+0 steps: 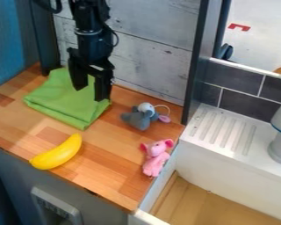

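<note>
"White sink nearest us. And the cloth?"
"Folded green cloth on the wooden counter, left of the sink, black gripper spread wide over it."
"Around it?"
"Yellow banana in front, grey and pink plush toys rightward."

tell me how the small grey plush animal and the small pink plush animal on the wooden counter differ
The small grey plush animal has a pale loop beside it; the small pink plush animal shows none. The grey one lies compact and bunched, while the pink one is stretched out lengthwise. The pink one sits closer to the white sink than the grey one does. Both rest on the wooden counter.
</note>
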Controlling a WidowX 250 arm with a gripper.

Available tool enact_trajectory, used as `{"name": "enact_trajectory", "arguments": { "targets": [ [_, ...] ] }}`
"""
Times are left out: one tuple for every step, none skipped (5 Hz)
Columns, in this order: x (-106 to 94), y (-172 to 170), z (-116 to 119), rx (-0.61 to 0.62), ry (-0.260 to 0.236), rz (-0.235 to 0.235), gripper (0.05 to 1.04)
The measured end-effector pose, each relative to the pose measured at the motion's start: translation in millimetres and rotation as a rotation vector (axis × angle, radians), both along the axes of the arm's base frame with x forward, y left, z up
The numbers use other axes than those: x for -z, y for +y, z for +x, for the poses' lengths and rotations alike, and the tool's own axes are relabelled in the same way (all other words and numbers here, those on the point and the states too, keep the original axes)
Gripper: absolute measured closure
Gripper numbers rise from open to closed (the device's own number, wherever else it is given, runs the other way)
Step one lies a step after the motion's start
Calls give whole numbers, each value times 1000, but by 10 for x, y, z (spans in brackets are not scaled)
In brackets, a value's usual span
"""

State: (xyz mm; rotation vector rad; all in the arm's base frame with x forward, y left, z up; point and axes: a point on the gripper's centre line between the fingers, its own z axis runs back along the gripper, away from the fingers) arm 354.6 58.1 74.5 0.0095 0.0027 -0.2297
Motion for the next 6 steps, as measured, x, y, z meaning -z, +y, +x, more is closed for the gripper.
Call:
{"name": "enact_trajectory", "arguments": {
  "targets": [
    [4,-227,36,71,-5,-5,83],
    [-1,-376,52,118,-11,-40,83],
    [-9,-458,83,154,-34,-90,83],
    [-17,-537,139,168,-62,-139,83],
    [138,-601,179,171,-36,-186,83],
    [212,-728,216,197,-26,-175,83]
  ]
}}
